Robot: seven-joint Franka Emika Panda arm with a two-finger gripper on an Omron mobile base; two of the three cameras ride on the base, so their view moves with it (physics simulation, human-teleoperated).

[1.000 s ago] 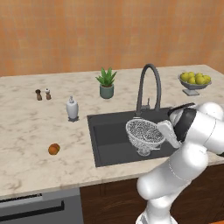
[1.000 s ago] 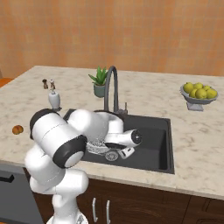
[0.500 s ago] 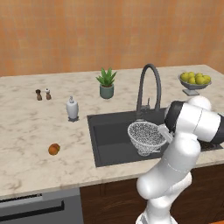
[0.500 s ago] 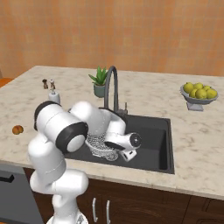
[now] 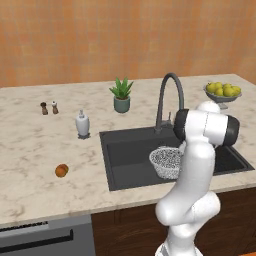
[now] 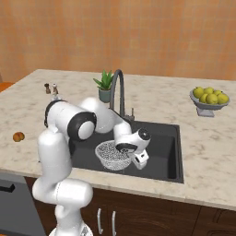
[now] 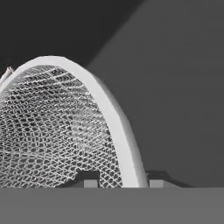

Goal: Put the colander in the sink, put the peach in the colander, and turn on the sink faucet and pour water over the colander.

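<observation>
Gripper (image 7: 119,183) open around colander (image 5: 166,161) rim, letting it go down in sink (image 5: 127,155). Peach (image 5: 62,170) waiting on counter (image 5: 30,150).

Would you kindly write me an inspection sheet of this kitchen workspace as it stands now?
Surface: marble counter with a dark sink set in it.
Job's things: colander down in the sink; peach on the counter left of the sink; faucet behind the sink, no water seen.
Clutter: soap dispenser, shakers, plant, lemon bowl.
Gripper: gripper open around the colander's rim.
Cables: nothing seen.
Surroundings: orange wall, dark cabinets below.
</observation>
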